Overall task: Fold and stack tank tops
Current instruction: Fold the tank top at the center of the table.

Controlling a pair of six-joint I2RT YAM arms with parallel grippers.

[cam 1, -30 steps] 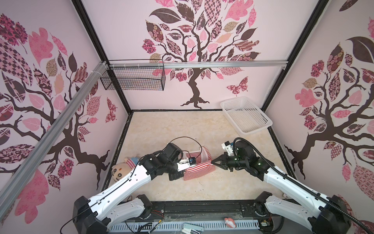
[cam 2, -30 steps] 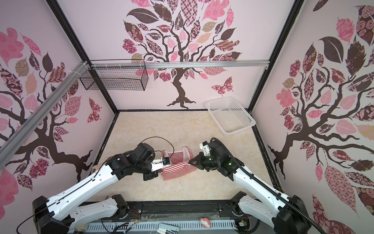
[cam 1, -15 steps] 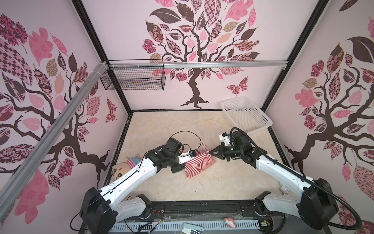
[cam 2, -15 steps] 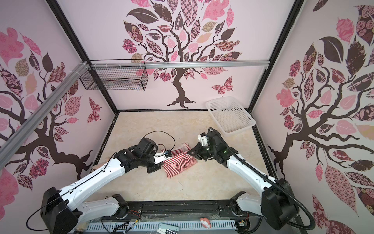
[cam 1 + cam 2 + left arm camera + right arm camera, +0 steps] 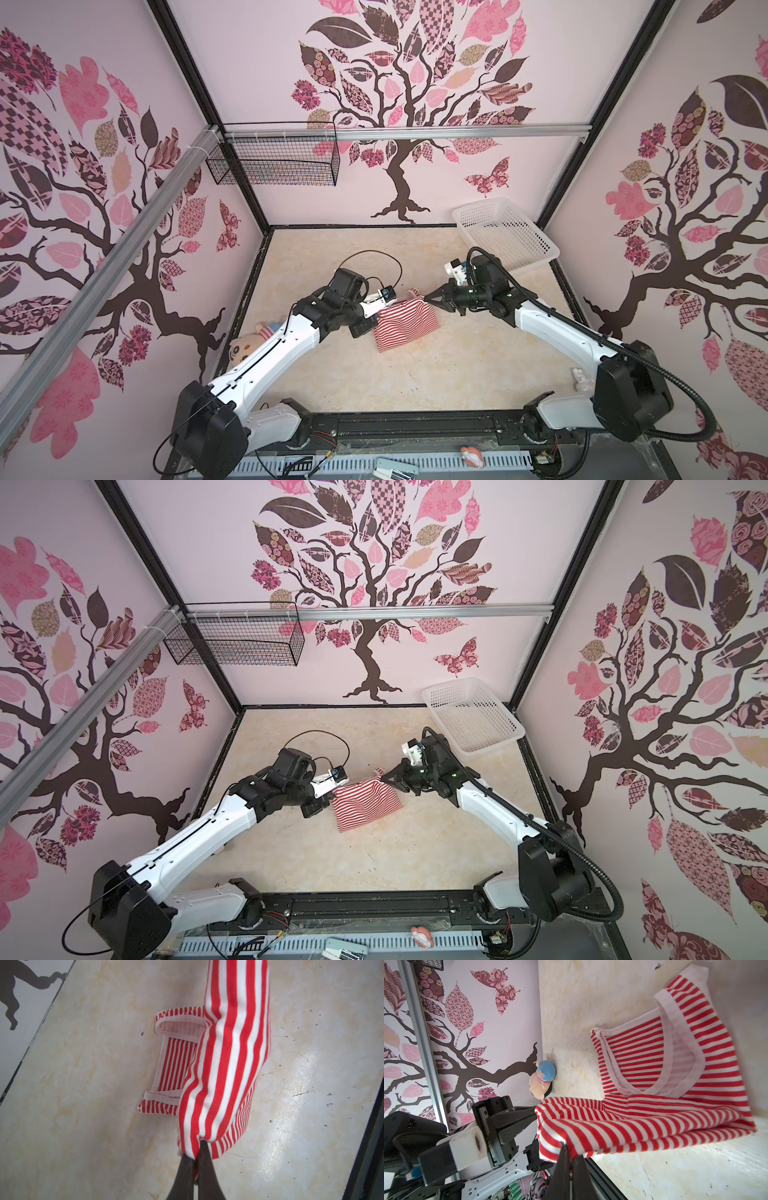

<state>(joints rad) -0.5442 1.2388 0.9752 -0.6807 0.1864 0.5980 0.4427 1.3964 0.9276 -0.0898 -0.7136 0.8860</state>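
We have left end effector (image 5: 195, 1152) and right end effector (image 5: 570, 1151) clamped on the top (image 5: 405, 328), mid-fold; no stack yet.

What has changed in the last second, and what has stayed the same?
The left claw and the right claw moved away from the robot toward the back wall, carrying the held edge of the tank top over the part lying on the table. Both stayed shut on it; nothing was let go. The white basket and the plush toy did not move.
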